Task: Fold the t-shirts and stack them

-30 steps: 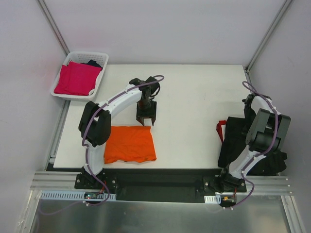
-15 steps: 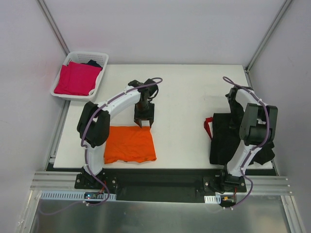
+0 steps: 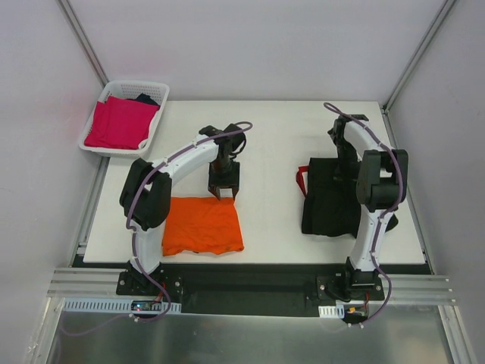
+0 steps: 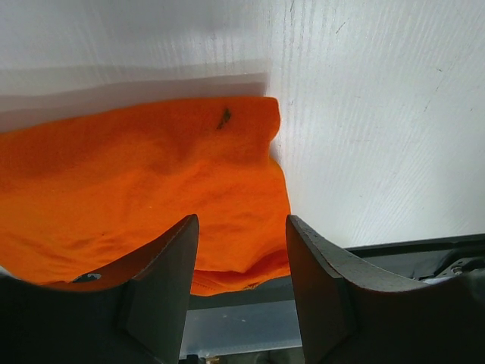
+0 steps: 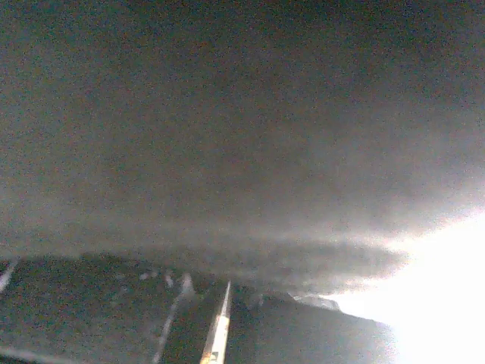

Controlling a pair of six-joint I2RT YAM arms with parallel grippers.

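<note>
**Clerk:** Count of shirts, please.

**Inspector:** Three plain to see. One orange t-shirt (image 3: 203, 225), one black t-shirt (image 3: 327, 199), one magenta t-shirt (image 3: 120, 123). A fourth piece, a dark cloth (image 3: 144, 98), shows behind the magenta one. I cannot tell if it is a shirt.

**Clerk:** Condition and place of each?

**Inspector:** The orange one is folded to a rough rectangle and lies flat at the near left of the surface (image 3: 280, 136). The left wrist view shows its corner (image 4: 151, 182) rounded, with a small dark speck near the edge. The black one is on the right half of the surface. It is folded over and fairly flat, with a loop of red trim sticking out on its left side. The magenta one lies fairly flat in the single white basket (image 3: 125, 85), which stands off the far left corner of the surface.

**Clerk:** Claws?

**Inspector:** Two. The left claw (image 3: 225, 189) hangs above the far right corner of the orange shirt. From its own camera the left claw (image 4: 242, 220) is parted about halfway and has nothing between its fingers. The right claw (image 3: 338, 171) is over the middle of the black shirt, closed and pinching that cloth. Its wrist camera sees only dark fabric (image 5: 227, 152) pressed up close.
</note>
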